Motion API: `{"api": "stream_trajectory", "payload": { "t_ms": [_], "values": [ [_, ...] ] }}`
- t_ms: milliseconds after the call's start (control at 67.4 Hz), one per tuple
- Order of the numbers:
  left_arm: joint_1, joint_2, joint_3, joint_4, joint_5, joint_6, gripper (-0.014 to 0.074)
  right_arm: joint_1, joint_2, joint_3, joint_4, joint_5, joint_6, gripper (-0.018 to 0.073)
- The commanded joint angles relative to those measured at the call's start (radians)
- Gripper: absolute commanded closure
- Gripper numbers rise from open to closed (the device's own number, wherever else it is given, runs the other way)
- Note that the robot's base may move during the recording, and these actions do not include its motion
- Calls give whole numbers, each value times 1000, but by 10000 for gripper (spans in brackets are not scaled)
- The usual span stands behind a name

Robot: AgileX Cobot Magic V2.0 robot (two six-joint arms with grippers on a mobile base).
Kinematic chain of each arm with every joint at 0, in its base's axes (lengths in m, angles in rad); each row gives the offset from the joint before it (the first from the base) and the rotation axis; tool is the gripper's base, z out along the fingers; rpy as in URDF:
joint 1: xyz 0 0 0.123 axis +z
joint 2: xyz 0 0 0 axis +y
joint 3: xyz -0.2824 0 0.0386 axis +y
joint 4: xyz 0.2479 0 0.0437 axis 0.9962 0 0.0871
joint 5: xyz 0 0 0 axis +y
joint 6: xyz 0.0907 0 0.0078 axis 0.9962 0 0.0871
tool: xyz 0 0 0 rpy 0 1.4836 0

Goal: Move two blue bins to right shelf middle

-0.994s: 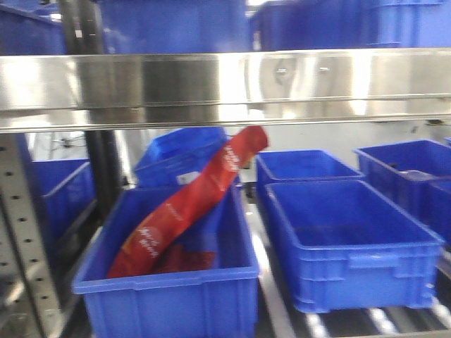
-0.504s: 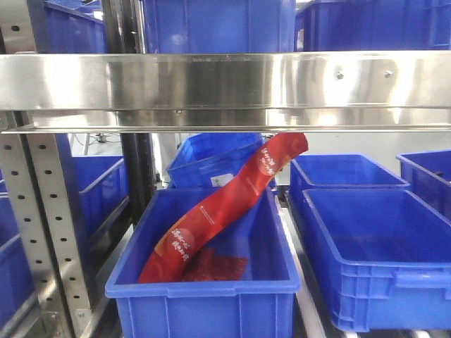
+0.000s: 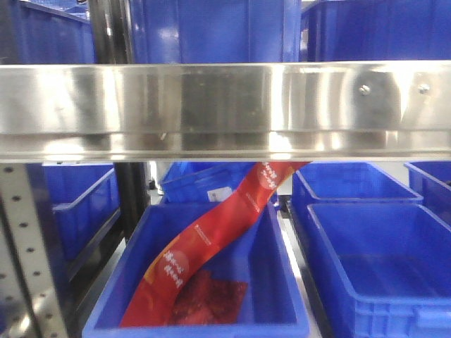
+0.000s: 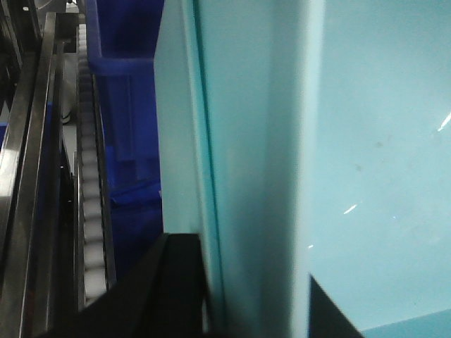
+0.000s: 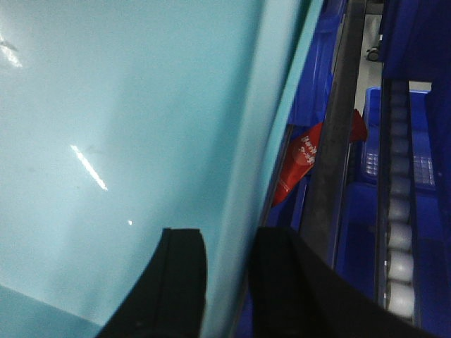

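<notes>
Pale-blue bin point(image 4: 366, 162): you are carrying it, left gripper point(image 4: 243, 310) and right gripper point(image 5: 225, 282) clamping opposite rims, facing the shelf rail point(image 3: 211, 105); placing is remaining.

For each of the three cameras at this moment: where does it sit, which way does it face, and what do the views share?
Front view: faces the rack head-on, steel shelf rail above royal-blue crates, one holding a red packet; no robot parts show.
Left wrist: along the left gripper, fingers astride the pale blue bin wall.
Right wrist: along the right gripper, likewise straddling a pale bin wall.
Shared: the red packet shows in the front and right wrist views.
</notes>
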Motion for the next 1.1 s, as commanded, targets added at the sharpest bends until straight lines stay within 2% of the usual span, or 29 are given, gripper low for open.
{"api": "stream_trajectory", "payload": {
  "t_ms": [0, 578, 1083],
  "values": [
    [0, -23, -19, -50, -177, -18, 708, 1, -16, -12, 18, -47, -36, 713],
    [2, -23, -19, -50, -177, -18, 708, 1, -16, -12, 18, -47, -36, 713],
    [2, -23, -19, -16, -177, -18, 708, 1, -16, -12, 18, -47, -36, 713]
  ]
}}
